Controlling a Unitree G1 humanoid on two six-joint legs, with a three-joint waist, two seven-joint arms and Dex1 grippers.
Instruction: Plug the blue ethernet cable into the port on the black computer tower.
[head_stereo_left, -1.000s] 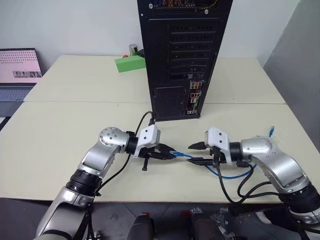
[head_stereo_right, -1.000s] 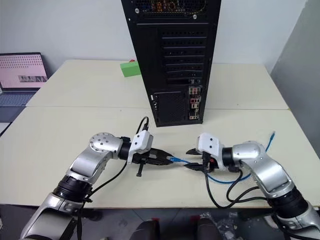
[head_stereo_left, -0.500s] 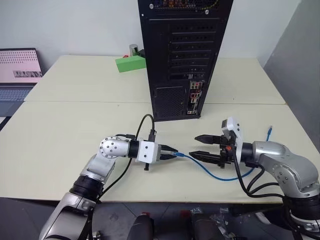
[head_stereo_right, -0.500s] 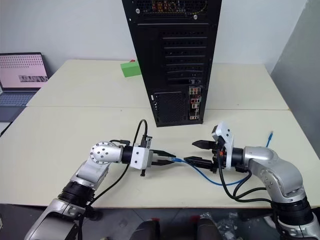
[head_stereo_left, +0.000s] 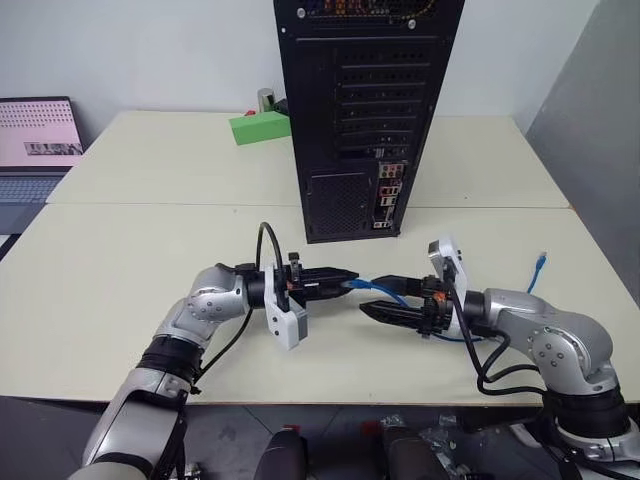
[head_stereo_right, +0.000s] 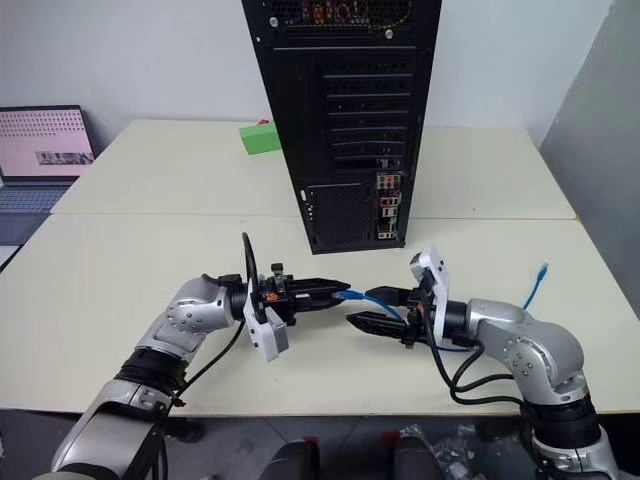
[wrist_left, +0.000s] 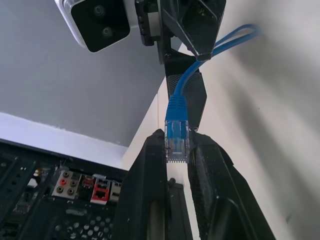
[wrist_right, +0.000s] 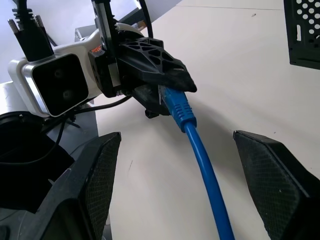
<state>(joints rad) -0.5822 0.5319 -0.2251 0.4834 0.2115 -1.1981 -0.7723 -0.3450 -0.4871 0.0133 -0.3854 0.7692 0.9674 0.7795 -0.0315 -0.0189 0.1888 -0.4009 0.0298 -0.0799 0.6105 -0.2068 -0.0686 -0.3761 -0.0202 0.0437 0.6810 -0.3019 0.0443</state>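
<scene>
The black computer tower (head_stereo_left: 365, 110) stands upright at the table's middle, its back panel facing me. The port lies somewhere in the narrow strip of coloured connectors (head_stereo_left: 388, 200) low on that panel; I cannot pick it out. My left gripper (head_stereo_left: 350, 279) points right, level, shut on the clear-bluish plug (wrist_left: 176, 142) of the blue ethernet cable (head_stereo_left: 385, 290). The plug is held a little above the table, in front of the tower. My right gripper (head_stereo_left: 376, 298) faces it from the right, open, with the cord (wrist_right: 200, 160) running between its fingers untouched. The cable's other end (head_stereo_left: 541, 265) lies at the far right.
A green block (head_stereo_left: 260, 127) and a small metal can (head_stereo_left: 266, 98) sit behind the tower's left side. A laptop (head_stereo_left: 35, 140) stands at the far left. A seam (head_stereo_left: 150, 204) splits the tabletop in two. A grey wall (head_stereo_left: 590, 90) rises on the right.
My left wrist has rolled, so its camera block now hangs below, and it has lifted the plug slightly. My right gripper has opened wider, rolled and moved left toward the plug.
</scene>
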